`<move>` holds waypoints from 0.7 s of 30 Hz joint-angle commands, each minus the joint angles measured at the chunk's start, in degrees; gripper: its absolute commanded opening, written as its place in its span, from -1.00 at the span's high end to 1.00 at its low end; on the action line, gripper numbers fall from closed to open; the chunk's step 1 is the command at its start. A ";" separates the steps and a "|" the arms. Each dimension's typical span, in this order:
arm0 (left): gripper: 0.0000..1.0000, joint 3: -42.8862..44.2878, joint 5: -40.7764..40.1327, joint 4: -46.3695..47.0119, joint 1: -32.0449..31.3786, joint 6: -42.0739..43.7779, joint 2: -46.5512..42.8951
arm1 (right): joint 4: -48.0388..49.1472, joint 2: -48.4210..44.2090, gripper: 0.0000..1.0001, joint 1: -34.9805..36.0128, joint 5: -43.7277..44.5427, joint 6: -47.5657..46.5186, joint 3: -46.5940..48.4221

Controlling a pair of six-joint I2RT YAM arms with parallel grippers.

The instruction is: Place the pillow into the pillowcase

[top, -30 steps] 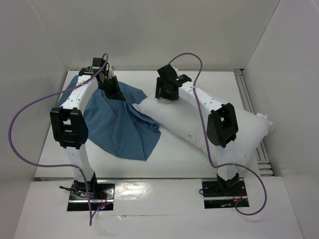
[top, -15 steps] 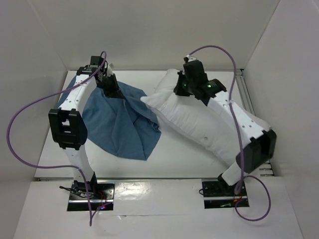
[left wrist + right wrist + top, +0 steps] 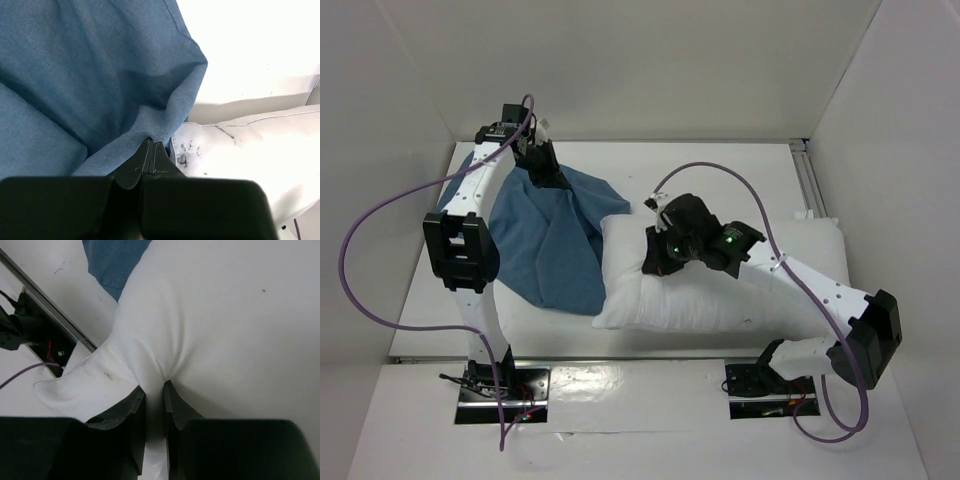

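White table inside plain white walls, metal rail along right edge.

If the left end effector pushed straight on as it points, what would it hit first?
Likely the pillowcase: the left end effector is shut on its fold, with more blue cloth straight ahead. The pillow sits beside that line.

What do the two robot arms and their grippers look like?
Both the left arm and the right arm have white links and bulky black joints. A loose purple cable runs along each. Green lights glow near the right wrist. The left gripper and right gripper are black.
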 commanded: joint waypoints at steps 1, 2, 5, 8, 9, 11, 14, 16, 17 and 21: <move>1.00 2.27 1.49 -0.92 0.35 2.23 0.16 | 1.82 -0.06 0.44 1.19 -0.08 -0.09 2.91; 1.00 1.75 1.49 -0.93 0.35 2.23 0.16 | -0.11 -0.06 -0.20 1.19 -0.07 -0.10 4.32; 1.00 1.74 1.49 -0.93 0.35 2.23 0.16 | -2.14 2.49 -0.51 1.81 2.74 -2.20 11.17; 1.00 1.74 0.26 -0.93 0.35 2.23 -0.36 | -4.42 6.61 -0.56 1.81 3.62 -3.43 19.16; 1.00 1.74 0.26 -1.45 0.35 2.76 -0.37 | -4.95 8.01 -0.56 1.81 4.23 -3.96 21.10; 1.00 2.27 0.26 -1.45 0.35 2.76 -0.98 | -7.06 13.37 -0.63 1.81 8.16 -4.48 27.49; 1.00 2.27 0.78 -1.45 0.35 2.76 -2.03 | -13.55 23.44 -0.79 1.29 13.53 -4.49 38.72; 1.00 1.74 0.78 -1.98 0.35 2.76 -2.74 | -19.88 31.36 -0.79 1.28 13.55 -3.87 47.08; 1.00 1.22 0.78 -1.98 0.35 2.76 -2.74 | -21.29 33.50 -0.79 1.28 11.99 -3.87 48.79; 1.00 0.17 0.78 -1.98 0.35 3.29 -4.76 | -23.76 39.75 -0.82 3.21 14.60 -3.87 51.79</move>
